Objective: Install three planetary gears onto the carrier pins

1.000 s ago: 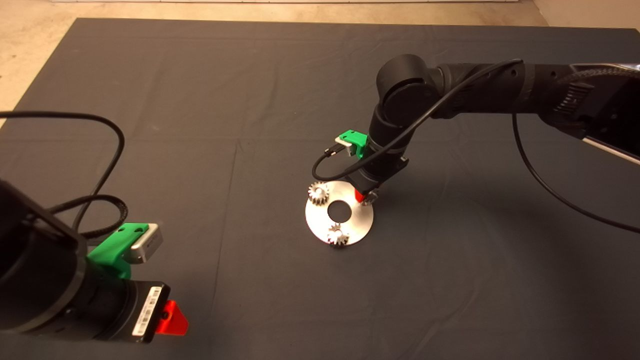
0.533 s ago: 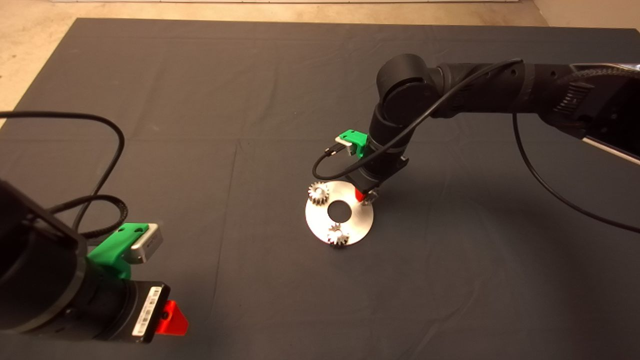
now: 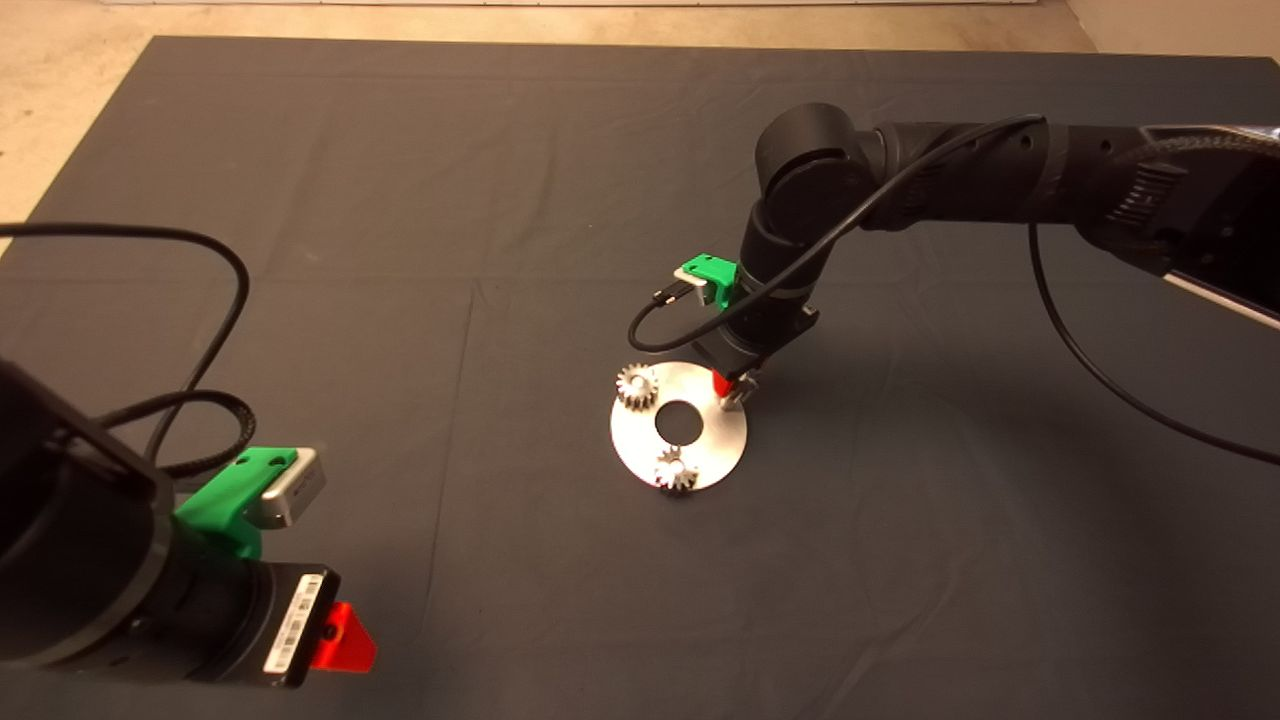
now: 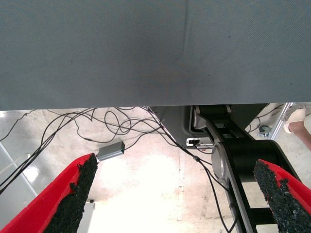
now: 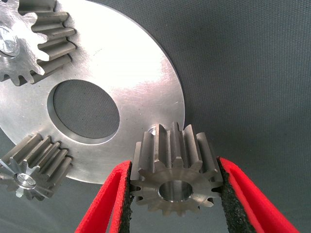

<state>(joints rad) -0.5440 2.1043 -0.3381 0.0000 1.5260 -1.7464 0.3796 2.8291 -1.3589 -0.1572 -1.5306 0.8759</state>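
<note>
The flat silver disc [image 3: 700, 440] lies mid-mat. Two planetary gears [image 3: 637, 385] [image 3: 676, 472] sit on carrier pins, also seen in the right wrist view [image 5: 29, 43] [image 5: 31, 165]. My right gripper [image 3: 733, 388] hovers at the disc's right rim, shut on the third gear [image 5: 172, 170]. That gear is held between the red fingers [image 5: 104, 199], bore facing the camera. The top of the free pin [image 5: 153, 130] peeks out just behind it. My left gripper [image 3: 340, 635] is parked at the lower left, open [image 4: 176, 165].
The dark mat [image 3: 400, 250] surrounds the disc [image 5: 131, 87] on all sides. A black cable [image 3: 660, 335] loops off the right wrist above the disc. The left wrist view shows floor with cables [image 4: 121, 126] and a person's foot [image 4: 296, 116] beyond the mat.
The right gripper has shifted slightly with the gear still held at the disc's right rim. The left arm has not moved.
</note>
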